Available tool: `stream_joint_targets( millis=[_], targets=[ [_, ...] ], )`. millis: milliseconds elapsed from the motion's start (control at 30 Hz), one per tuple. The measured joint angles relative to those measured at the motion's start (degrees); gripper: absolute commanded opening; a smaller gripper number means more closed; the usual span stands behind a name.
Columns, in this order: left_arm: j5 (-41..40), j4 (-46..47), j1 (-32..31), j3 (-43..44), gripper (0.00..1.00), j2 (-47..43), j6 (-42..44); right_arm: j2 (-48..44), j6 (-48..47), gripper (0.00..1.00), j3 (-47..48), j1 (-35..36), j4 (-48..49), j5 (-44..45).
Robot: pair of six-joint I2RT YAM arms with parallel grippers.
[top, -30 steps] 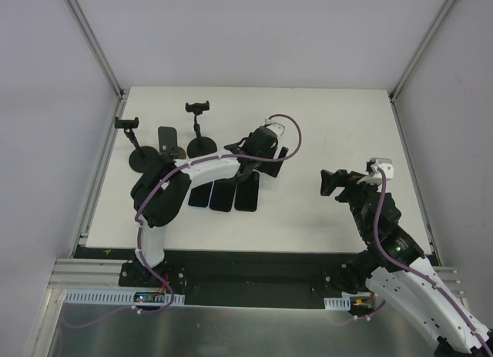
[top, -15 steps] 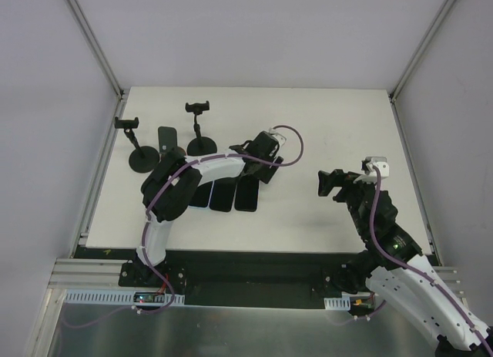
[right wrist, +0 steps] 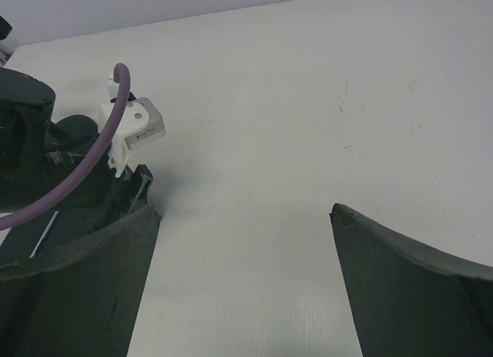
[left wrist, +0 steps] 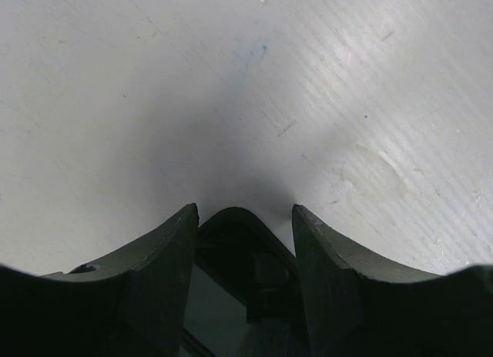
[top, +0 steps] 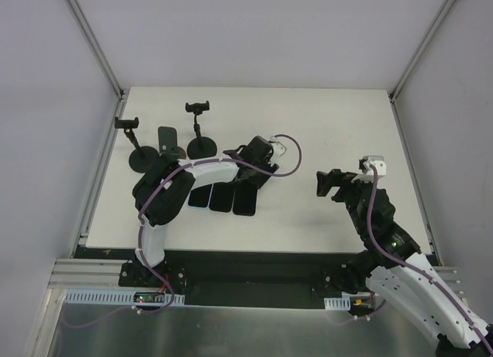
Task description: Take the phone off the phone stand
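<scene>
since a second ago the left gripper [top: 253, 174] has dropped and drawn back toward the near edge, and it now sits over the far right end of a row of three flat handsets [top: 222, 198]; the right gripper [top: 327, 183] has barely shifted. nearest the bases, the right gripper hangs over bare table [top: 331, 118] with its fingers spread wide and nothing between them. its wrist view looks across the white surface to the left arm's white wrist camera [right wrist: 137, 126] and purple cable [right wrist: 100, 153]. a little farther in, the three flat handsets lie side by side, screens dark, touching or nearly so. above their far ends the left gripper points down at the table, fingers narrow and pressed on either side of a phone [left wrist: 235, 257], whose rounded dark corner shows between them close to the surface; this phone is well clear of any stand. farther back stand two phone stands, the left phone stand [top: 141, 161] and the right phone stand [top: 202, 147], each with a round black base and a bare clamp on top. between them a lone handset [top: 167, 136] sits just beside a small round base [top: 176, 152]; whether it rests on it i cannot tell.
</scene>
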Motion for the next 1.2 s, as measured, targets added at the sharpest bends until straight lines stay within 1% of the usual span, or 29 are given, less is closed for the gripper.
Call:
stream_joint_targets(
  millis=[167, 300, 333, 400, 433, 600, 667, 800, 967, 1033, 1200],
  targets=[
    [1.9, 0.3, 0.0, -1.8, 0.50, -1.3, 2.6, 0.0, 0.0, 0.96, 0.0, 0.0, 0.0, -0.3],
    [2.7, 0.2, 0.0, -2.2, 0.54, -1.7, 4.3, 0.0, 0.0, 0.96, 0.0, 0.0, 0.0, -0.5],
    [2.7, 0.2, 0.0, -2.2, 0.58, -1.7, 4.7, 0.0, 0.0, 0.96, 0.0, 0.0, 0.0, -0.5],
    [2.7, 0.0, 0.0, -2.2, 0.63, -1.9, 5.4, 0.0, 0.0, 0.96, 0.0, 0.0, 0.0, -0.5],
    [2.6, -0.4, 0.0, -2.2, 0.69, -2.0, 5.5, 0.0, 0.0, 0.96, 0.0, 0.0, 0.0, -0.5],
    [1.6, -2.8, 0.0, -2.2, 0.82, -2.9, 5.8, -0.3, 0.0, 0.96, 0.0, 0.0, 0.0, -0.6],
    [1.4, -3.8, -0.2, -2.3, 0.89, -3.6, 5.8, -0.5, 0.0, 0.96, 0.0, 0.0, 0.0, -0.5],
    [-0.4, -4.8, -2.2, -3.3, 0.93, -6.2, 5.9, -0.6, 0.0, 0.96, 0.0, 0.0, 0.0, -0.5],
    [-3.9, -4.9, -6.7, -4.9, 0.95, -9.0, 5.9, -0.6, 0.0, 0.96, 0.0, -0.1, 0.0, -0.6],
    [-5.5, -5.0, -8.1, -5.6, 0.99, -9.0, 6.1, -0.6, 0.0, 0.96, 0.0, -0.1, 0.0, -0.6],
    [-8.0, -5.7, -9.7, -7.2, 0.99, -9.0, 6.3, -0.5, 0.1, 0.96, 0.0, -0.1, 0.0, -0.7]
  ],
)
